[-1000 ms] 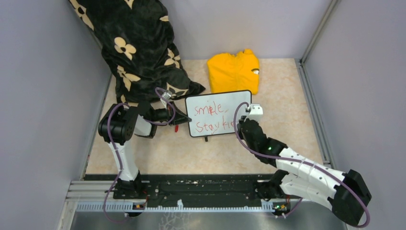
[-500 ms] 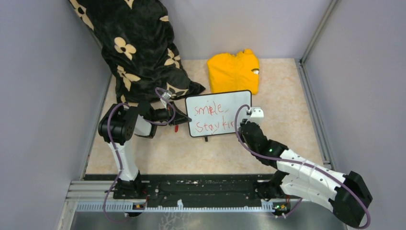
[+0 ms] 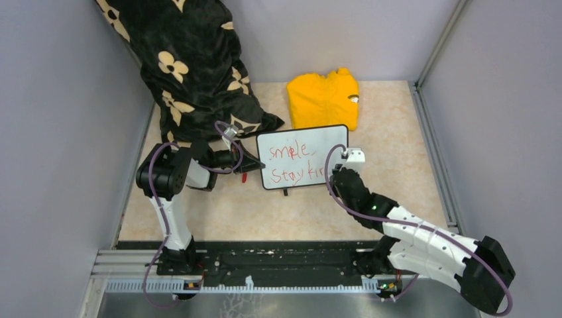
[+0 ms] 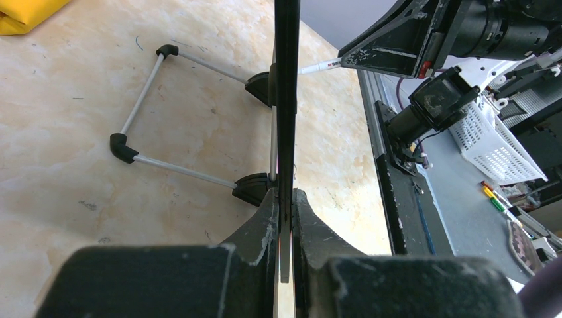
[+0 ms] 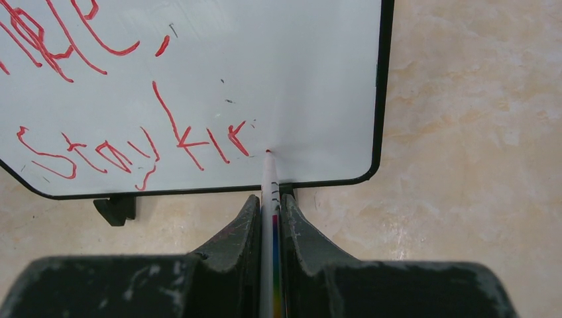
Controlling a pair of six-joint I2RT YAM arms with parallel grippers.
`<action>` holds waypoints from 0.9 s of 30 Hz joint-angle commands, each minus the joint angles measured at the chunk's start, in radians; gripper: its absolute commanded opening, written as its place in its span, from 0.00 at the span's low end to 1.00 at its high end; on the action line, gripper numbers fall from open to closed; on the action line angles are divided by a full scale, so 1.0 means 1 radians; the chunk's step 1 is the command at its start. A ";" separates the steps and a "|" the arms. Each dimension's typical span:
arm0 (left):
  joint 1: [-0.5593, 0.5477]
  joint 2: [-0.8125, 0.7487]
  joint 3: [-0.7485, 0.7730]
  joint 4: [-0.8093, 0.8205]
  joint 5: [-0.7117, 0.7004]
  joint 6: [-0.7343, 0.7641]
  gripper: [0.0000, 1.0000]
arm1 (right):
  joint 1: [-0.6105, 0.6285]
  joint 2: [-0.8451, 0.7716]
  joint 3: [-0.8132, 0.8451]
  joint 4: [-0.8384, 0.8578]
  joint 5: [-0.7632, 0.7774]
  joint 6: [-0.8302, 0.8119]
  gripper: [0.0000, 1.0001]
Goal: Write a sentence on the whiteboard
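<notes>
Near: right gripper [image 5: 268, 202] pinched tight on one marker [image 5: 268, 173], its tip touching the whiteboard [image 3: 331, 140] just after "kin". Left gripper [image 4: 283, 202] clamped on the board's left edge. One board, upright, mid table [image 3: 397, 146].

Enough room before the right rim, so the last letter can fit. Risk: a hard push could skid the board out of the clamp.

Sentence [image 3: 289, 152]: two red lines. Beyond: one yellow garment [image 3: 323, 99], one black floral cloth [image 3: 192, 66].
</notes>
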 commanded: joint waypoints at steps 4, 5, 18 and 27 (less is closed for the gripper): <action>-0.014 -0.003 0.015 -0.009 0.026 0.024 0.00 | -0.009 0.035 0.060 0.064 0.024 -0.020 0.00; -0.014 -0.003 0.015 -0.009 0.026 0.024 0.00 | -0.008 0.037 0.063 0.066 0.025 -0.022 0.00; -0.014 -0.003 0.016 -0.010 0.026 0.025 0.00 | -0.009 0.035 0.087 0.079 0.044 -0.038 0.00; -0.015 -0.003 0.015 -0.010 0.027 0.024 0.00 | -0.009 0.051 0.104 0.094 0.039 -0.046 0.00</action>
